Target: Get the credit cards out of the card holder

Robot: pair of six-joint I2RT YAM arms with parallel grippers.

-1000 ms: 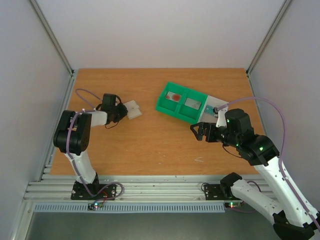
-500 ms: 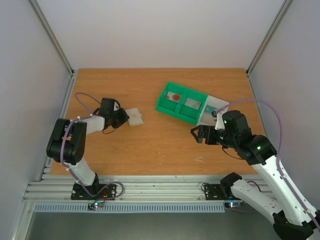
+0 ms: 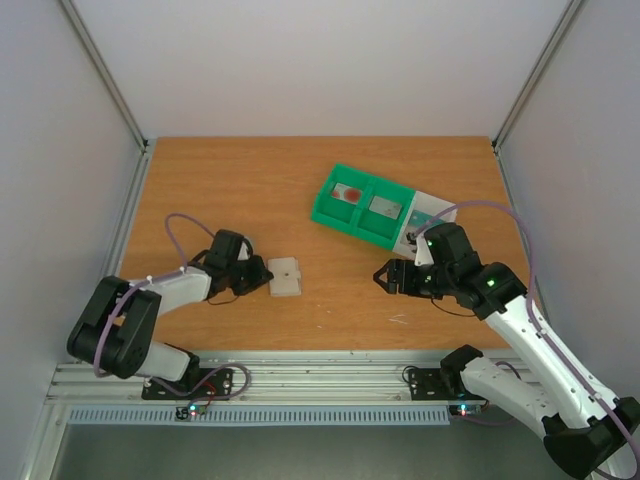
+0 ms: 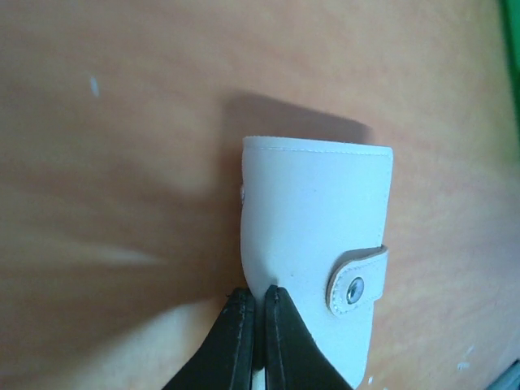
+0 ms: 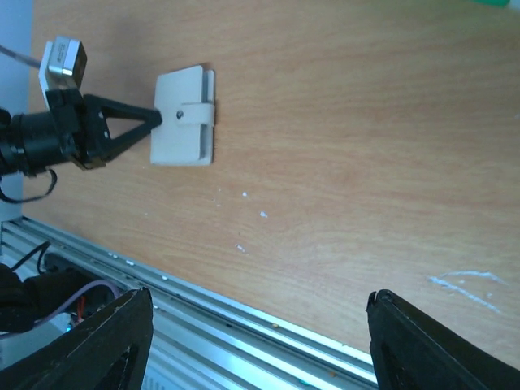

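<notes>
Card holder [image 3: 285,277] lies lengthwise straight ahead of the left hand [image 3: 260,277], which seems clamped on its near edge. Right hand [image 3: 390,276], fingers apart, hovers farther off.

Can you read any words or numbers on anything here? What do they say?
No text can be read anywhere.
card holder: plain, no writing on the side that shows.
green tray: no writing on it; whatever lies inside is too small to read.
</notes>
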